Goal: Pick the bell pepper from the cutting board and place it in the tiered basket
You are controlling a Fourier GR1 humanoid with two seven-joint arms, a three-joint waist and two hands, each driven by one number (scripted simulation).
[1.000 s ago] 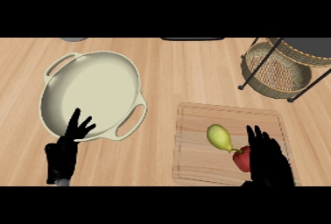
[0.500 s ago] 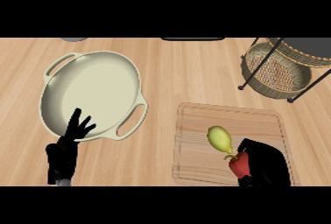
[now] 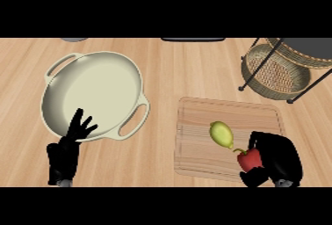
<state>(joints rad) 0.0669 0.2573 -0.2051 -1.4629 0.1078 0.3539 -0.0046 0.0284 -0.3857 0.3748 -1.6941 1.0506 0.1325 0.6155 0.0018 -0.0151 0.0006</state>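
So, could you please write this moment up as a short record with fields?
bell pepper: red, on the cutting board, near its front right corner
right hand: curled round the pepper
left hand: open, resting at the pan's near rim
pan: cream, two handles
yellow fruit: on the board
tiered basket: far right

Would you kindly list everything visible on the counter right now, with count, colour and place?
Counter: one, light wood, fills the view.
Pan: one, cream, two handles, left side.
Cutting board: one, pale wood, lower right.
Yellow-green fruit: one, on the board's middle.
Bell pepper: one, red, board's lower right, in the right hand.
Tiered basket: one, woven tan on a black frame, upper right.
Left hand: black, open, resting at the pan's lower rim.
Right hand: black, curled round the bell pepper.
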